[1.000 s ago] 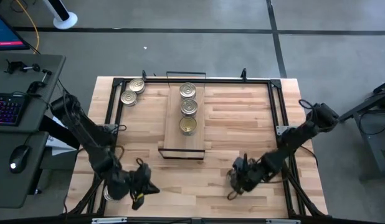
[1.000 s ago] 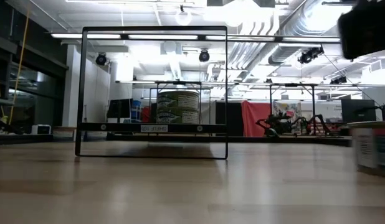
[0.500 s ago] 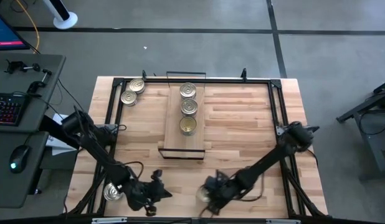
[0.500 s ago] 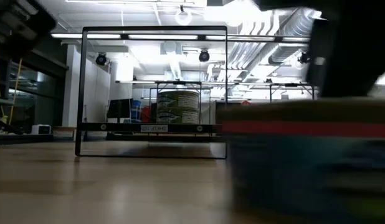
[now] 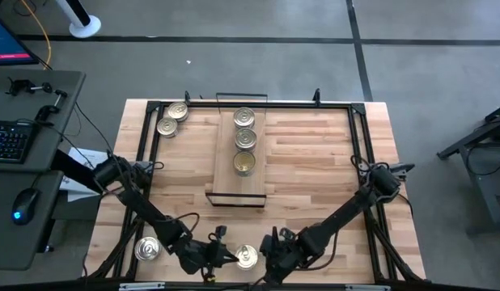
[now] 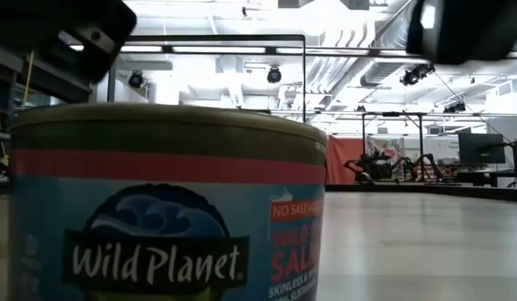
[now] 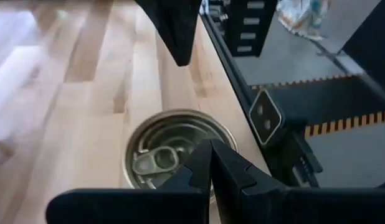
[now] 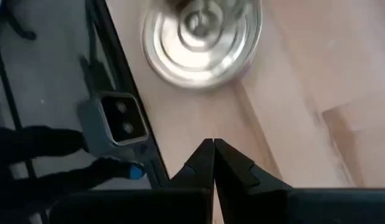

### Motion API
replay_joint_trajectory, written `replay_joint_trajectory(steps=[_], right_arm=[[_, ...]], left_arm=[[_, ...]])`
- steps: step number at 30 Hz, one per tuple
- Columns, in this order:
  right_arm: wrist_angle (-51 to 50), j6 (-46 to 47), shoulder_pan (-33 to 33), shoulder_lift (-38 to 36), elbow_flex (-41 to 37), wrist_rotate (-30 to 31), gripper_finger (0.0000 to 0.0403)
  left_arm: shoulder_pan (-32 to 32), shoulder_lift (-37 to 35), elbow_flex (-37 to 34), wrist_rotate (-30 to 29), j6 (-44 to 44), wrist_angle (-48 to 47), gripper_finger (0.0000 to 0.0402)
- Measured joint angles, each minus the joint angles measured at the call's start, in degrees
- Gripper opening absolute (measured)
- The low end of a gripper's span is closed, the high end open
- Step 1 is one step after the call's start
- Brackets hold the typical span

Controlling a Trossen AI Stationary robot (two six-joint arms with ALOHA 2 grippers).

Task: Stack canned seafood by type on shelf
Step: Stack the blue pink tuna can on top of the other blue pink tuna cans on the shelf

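Butcher-block surface carries everything, black frame around its edge. Shelf sits mid-surface toward the far side, long axis running away from the arms; three tins in a row on it, lids up, the nearest one gold-lidded.

Left arm reaches along the near edge; left tool sits just left of a loose tin at the near edge, centre. Fingers pressed together, tips meeting over that tin's pull-tab lid in the left wrist view, nothing between them.

Right arm comes in low from the right; right tool is just right of the same tin. Its fingers are also closed tip to tip, empty, tin beyond the tips.

That tin fills the low view, blue label with red band, standing upright.

Another silver tin near the near-left corner. Two more tins at the far-left corner, touching.
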Motion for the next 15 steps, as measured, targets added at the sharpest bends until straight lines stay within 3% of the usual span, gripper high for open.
replay_joint_trajectory(steps=[15], right_arm=[[16.1, -6.3, -3.2, 0.1, -11.4, 0.7, 0.0000]], left_arm=[[0.7, 2.6, 0.4, -1.3, -4.9, -4.7, 0.0000]])
